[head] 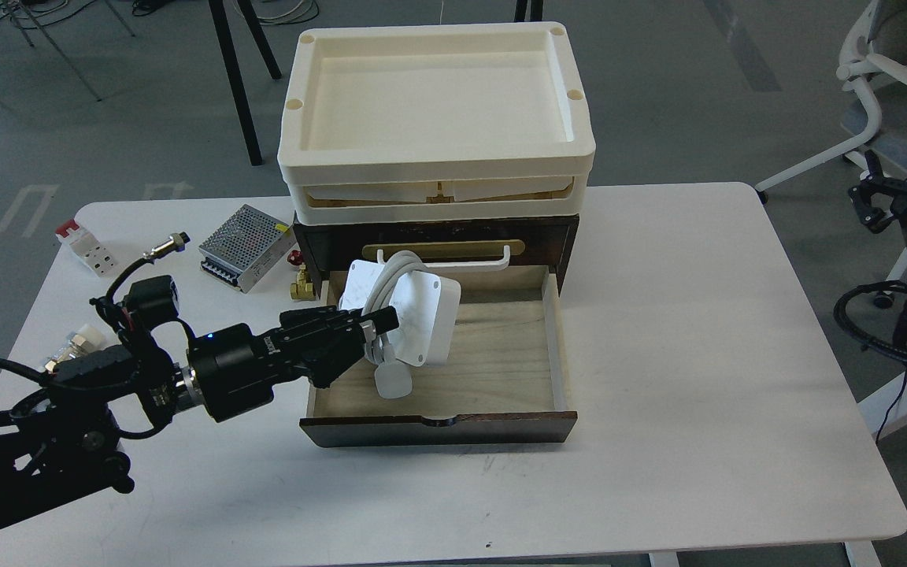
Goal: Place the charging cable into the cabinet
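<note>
The charging cable [419, 319], a flat white slab with a white cord wound round it and a white plug hanging below, is held tilted in the air over the left part of the open pale-wood drawer [501, 358]. My left gripper [375, 324] is shut on its cord side, reaching in from the left. The cabinet [556, 236] is a dark brown box with a white handle on a brass plate, topped with cream trays [434, 102]. My right gripper [875, 197] is off the table at the far right; its fingers are spread open.
A metal mesh power supply box [239, 246], a brass fitting [301, 287], a small red knob [293, 257] and a white-and-red block [85, 247] lie left of the cabinet. A small clear piece [75, 345] lies by the left table edge. A white chair stands far right.
</note>
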Robot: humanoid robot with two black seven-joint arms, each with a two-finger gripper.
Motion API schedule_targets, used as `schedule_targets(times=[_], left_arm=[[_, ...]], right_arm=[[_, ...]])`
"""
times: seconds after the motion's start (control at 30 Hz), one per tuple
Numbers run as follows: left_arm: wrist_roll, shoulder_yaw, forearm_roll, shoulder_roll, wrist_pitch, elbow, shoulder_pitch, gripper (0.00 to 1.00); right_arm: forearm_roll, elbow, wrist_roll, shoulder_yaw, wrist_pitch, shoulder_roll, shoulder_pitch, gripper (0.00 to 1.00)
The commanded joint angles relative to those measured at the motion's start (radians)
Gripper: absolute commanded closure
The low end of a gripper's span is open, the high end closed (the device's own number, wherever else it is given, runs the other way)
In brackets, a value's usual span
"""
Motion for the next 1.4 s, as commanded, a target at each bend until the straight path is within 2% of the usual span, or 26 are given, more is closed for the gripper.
schedule_targets(times=[0.0,0.07,0.17,0.2,0.23,0.27,0.3,0.43,0.57,0.73,0.87,0.93,0.97,1.03,1.17,1.3,1.37], left_arm=[[0.0,0.018,-0.001,-0.053,-0.004,0.083,0.002,0.97],[0.0,0.019,-0.001,-0.087,-0.006,0.113,0.004,0.93],[0.0,0.022,-0.004,-0.122,-0.008,0.143,0.004,0.78],[0.0,0.021,-0.006,-0.133,-0.012,0.144,0.002,0.67],[0.0,0.019,-0.007,-0.145,-0.017,0.144,0.001,0.49],[0.0,0.019,-0.01,-0.158,-0.018,0.143,-0.001,0.26],[0.0,0.018,-0.024,-0.173,-0.017,0.144,-0.008,0.1],[0.0,0.006,-0.098,-0.182,-0.02,0.146,-0.024,0.02],[0.0,-0.019,-0.194,-0.153,-0.009,0.149,-0.047,0.01],[0.0,-0.112,-0.26,0.0,-0.018,0.152,-0.021,0.01],[0.0,-0.129,-0.556,0.141,-0.032,0.175,-0.005,0.01],[0.0,-0.134,-0.773,0.187,-0.098,0.187,-0.008,0.01],[0.0,-0.146,-0.884,0.201,-0.165,0.201,-0.018,0.01],[0.0,-0.209,-1.073,0.212,-0.333,0.235,-0.025,0.01],[0.0,-0.451,-1.265,0.186,-0.72,0.369,-0.033,0.01],[0.0,-0.637,-1.311,0.045,-0.734,0.529,-0.035,0.01],[0.0,-0.677,-1.31,-0.024,-0.734,0.584,-0.036,0.01]], right_arm=[[0.0,0.001,0.0,0.002,0.0,0.002,0.0,0.0],[0.0,0.001,0.0,0.002,0.0,0.002,0.0,0.0],[0.0,0.001,0.0,0.002,0.0,0.001,0.0,0.0],[0.0,0.001,0.0,0.002,0.0,0.001,0.0,0.0],[0.0,0.0,0.0,0.002,0.0,0.001,0.0,0.0],[0.0,0.001,0.0,0.002,0.0,0.001,0.0,0.0],[0.0,0.001,0.0,0.002,0.0,0.001,0.0,0.0],[0.0,0.003,0.0,0.003,0.0,0.002,0.002,0.0],[0.0,0.004,0.0,0.003,0.0,0.004,0.013,0.0],[0.0,0.006,0.0,0.005,0.0,0.005,0.022,0.0],[-0.003,0.004,-0.002,-0.003,0.0,0.004,0.071,0.0],[-0.009,0.003,-0.003,-0.009,0.0,0.004,0.109,0.0],[-0.012,0.003,-0.005,-0.014,0.0,0.005,0.135,0.0],[-0.03,0.008,-0.005,-0.034,0.0,0.025,0.176,0.0],[-0.067,0.012,-0.002,-0.052,0.0,0.108,0.218,0.0],[-0.064,0.018,0.011,-0.022,0.0,0.148,0.217,0.0],[-0.064,0.023,0.02,0.02,0.0,0.142,0.207,0.0]])
